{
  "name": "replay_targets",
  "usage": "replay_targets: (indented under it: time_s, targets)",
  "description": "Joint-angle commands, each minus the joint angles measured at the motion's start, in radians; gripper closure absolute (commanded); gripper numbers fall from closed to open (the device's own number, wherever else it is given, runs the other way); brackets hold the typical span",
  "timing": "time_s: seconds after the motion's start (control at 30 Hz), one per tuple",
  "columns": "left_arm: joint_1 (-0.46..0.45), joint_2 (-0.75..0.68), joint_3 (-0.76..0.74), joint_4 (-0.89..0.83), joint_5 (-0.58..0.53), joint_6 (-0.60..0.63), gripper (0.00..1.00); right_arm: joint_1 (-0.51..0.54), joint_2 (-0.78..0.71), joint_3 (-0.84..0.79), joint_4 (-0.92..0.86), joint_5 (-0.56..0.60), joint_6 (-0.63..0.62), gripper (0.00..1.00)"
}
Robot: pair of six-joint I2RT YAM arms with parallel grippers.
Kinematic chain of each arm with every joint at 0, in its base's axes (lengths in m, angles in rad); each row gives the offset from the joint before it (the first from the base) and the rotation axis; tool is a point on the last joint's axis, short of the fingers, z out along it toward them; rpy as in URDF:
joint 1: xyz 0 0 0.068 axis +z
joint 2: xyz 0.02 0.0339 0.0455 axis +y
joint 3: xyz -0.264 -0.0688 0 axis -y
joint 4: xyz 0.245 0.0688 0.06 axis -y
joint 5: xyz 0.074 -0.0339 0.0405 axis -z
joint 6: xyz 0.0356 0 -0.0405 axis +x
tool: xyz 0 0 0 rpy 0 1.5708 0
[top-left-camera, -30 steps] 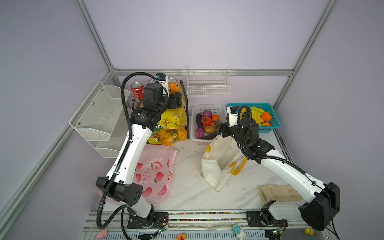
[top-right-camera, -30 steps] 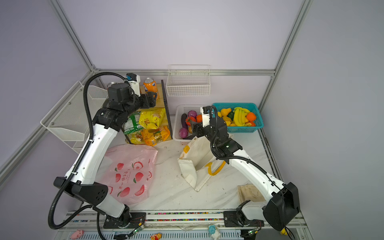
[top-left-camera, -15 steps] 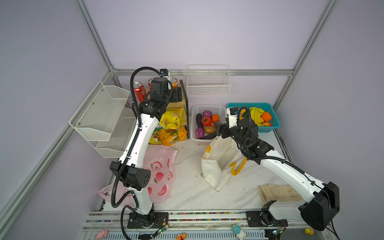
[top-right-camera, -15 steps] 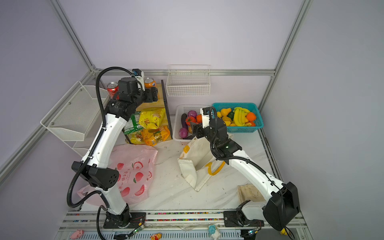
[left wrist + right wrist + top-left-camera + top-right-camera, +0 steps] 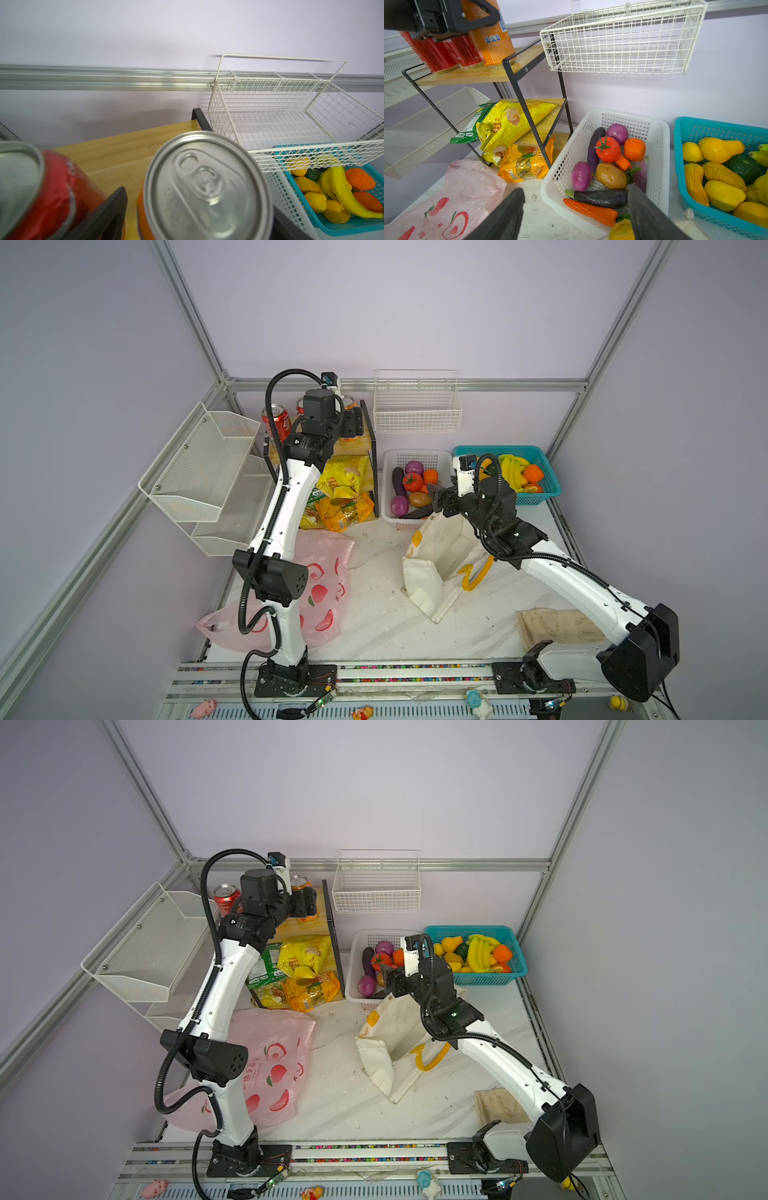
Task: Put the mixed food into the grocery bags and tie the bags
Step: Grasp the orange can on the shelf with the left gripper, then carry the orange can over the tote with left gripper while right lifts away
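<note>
Between left fingers (image 5: 113,209), orange soda can (image 5: 207,187)

Your left gripper (image 5: 200,207) has its fingers spread around the orange soda can (image 5: 205,187). The can stands upright, silver top unopened, and a gap shows beside one finger. A red cola can (image 5: 52,197), also upright, stands just outside that same finger.

Just ahead of your right gripper (image 5: 575,191) and its open fingers, the red tomato (image 5: 608,149), the brown potato (image 5: 611,175) and two purple onions (image 5: 581,176) (image 5: 617,133) lie heaped together.

The white canvas tote (image 5: 440,556) lies on its side beneath that gripper, its mouth gaping and a yellow-orange strap curled beside it.

The pink plastic bag (image 5: 328,572), printed with red fruit, lies flat and crumpled well back from your left gripper, near that arm's base.
</note>
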Motion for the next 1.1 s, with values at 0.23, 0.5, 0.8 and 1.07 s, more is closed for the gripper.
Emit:
replay_targets:
  time_s: [0.23,0.5,0.8,1.07]
  targets:
    - [0.010,0.062,0.159,0.084,0.030,0.062,0.23,0.003,-0.045,-0.027,0.010,0.016,-0.006,0.20]
    - [0.010,0.029,0.141,0.095,0.071,0.050,0.42,0.003,-0.042,-0.032,0.000,0.021,-0.003,0.20]
    - [-0.096,-0.233,-0.130,0.202,0.089,0.046,0.52,-0.030,-0.094,-0.048,-0.095,0.113,0.047,0.19]
    - [-0.365,-0.531,-0.707,0.551,0.036,0.016,0.53,-0.376,-0.138,-0.055,-0.155,-0.051,0.142,0.19]
